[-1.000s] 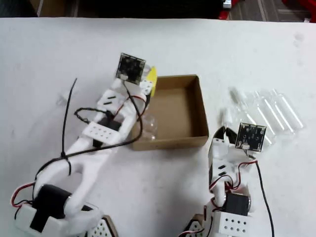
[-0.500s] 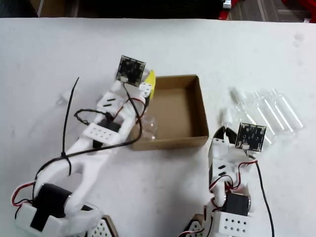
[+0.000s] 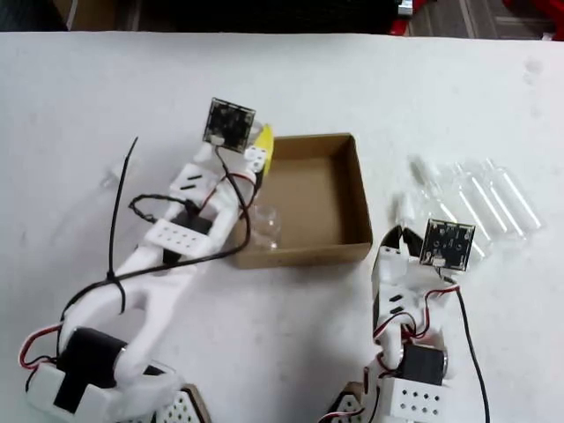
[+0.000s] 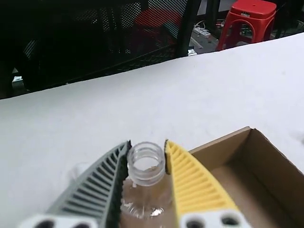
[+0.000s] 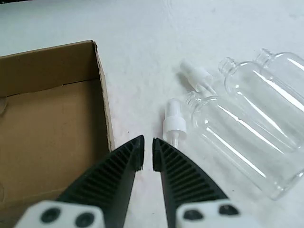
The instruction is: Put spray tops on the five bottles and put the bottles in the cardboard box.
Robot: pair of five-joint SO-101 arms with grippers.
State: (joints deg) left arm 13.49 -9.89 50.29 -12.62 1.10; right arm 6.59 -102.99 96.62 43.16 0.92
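Plainly, the clear bottle (image 4: 145, 187) has an open threaded neck.

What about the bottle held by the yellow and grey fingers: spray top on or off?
Off. The left wrist view shows the bottle's bare, open threaded neck, uncapped, clamped between the left end effector's fingers.

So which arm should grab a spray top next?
Probably the right. Its end effector is empty and close to a spray top; the left end effector is shut on a bottle.
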